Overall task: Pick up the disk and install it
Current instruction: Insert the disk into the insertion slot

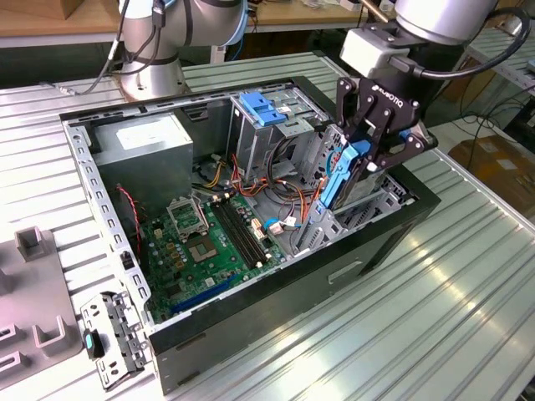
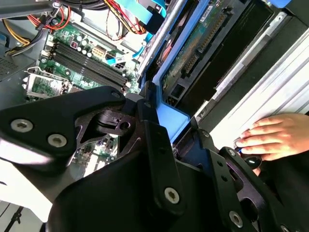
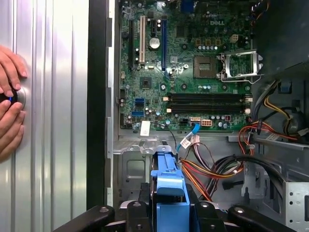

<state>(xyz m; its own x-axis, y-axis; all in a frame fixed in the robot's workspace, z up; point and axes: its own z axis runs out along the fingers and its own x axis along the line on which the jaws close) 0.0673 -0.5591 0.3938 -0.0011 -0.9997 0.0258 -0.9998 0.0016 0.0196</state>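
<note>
The gripper [image 1: 374,153] has its fingers clamped on the disk [image 1: 344,171], pinching the bright blue carrier frame from both sides. The disk is on edge and tilted, at the metal drive cage [image 1: 368,205] on the exterior view's right end of the open computer case [image 1: 276,292]. Its lower end dips in among the cage metal, though it's hard to say if it's seated. The second wrist view shows the drive's circuit-board side [image 2: 193,58] facing out, with the fingers [image 2: 155,145] on the frame. The motherboard [image 3: 193,63] lies flat on the case floor. A person's hand [image 3: 9,113] rests on the ribbed metal table [image 3: 53,121] beside the case, fingertips on a small dark round thing
</note>
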